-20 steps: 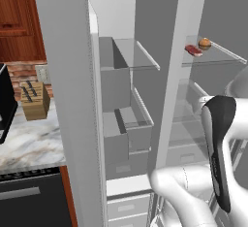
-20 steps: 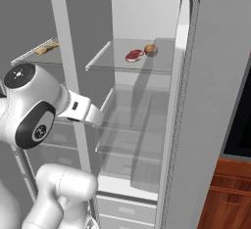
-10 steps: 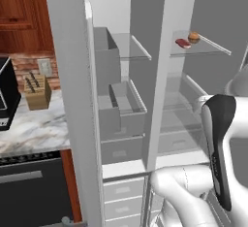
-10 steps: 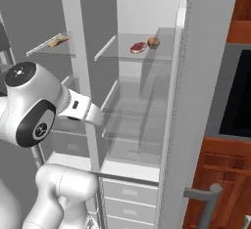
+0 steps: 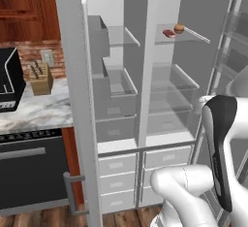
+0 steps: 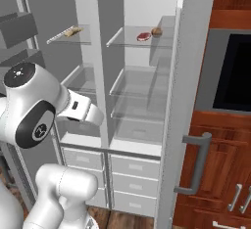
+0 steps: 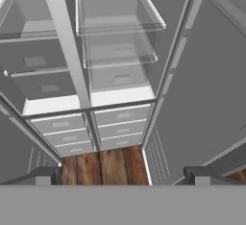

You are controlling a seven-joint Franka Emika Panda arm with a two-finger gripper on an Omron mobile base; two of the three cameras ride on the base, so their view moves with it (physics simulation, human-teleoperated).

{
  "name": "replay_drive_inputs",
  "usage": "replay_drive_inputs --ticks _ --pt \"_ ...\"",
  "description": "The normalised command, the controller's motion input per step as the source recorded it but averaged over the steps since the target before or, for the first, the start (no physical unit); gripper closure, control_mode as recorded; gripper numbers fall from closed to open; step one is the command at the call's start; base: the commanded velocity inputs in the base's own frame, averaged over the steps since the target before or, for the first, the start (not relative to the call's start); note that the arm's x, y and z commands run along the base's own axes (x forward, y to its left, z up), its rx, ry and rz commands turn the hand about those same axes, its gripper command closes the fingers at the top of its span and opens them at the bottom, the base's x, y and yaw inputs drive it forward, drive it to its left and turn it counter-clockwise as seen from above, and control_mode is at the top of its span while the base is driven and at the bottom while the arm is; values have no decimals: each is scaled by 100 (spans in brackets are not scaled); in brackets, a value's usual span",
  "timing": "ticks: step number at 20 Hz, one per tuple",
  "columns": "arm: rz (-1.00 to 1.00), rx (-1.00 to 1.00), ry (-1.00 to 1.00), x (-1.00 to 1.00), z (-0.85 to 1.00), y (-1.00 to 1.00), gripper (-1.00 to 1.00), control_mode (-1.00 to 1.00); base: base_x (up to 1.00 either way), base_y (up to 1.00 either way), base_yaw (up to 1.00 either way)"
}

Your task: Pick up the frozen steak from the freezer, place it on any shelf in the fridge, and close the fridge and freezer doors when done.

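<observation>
— Where's the frozen steak for us?
— Up high, flat on the top glass shelf of the right-hand compartment, touching or just beside a small round orange-brown ball. We see both doors swung wide open.
— And our gripper?
— Its fingers stand wide apart, nothing between them. It hangs low, well away from the steak, looking at the grey drawers under the lower shelves and the wood floor.
— Anything off to the left?
— A knife block on the marble bench.
</observation>
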Motion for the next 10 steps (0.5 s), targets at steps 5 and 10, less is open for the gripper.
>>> replay_drive_inputs --ticks 5,10 --pt "0 0 0 0 0 0 -100 100 -34 0 0" --pt "0 0 0 0 0 0 -100 100 -43 0 0"
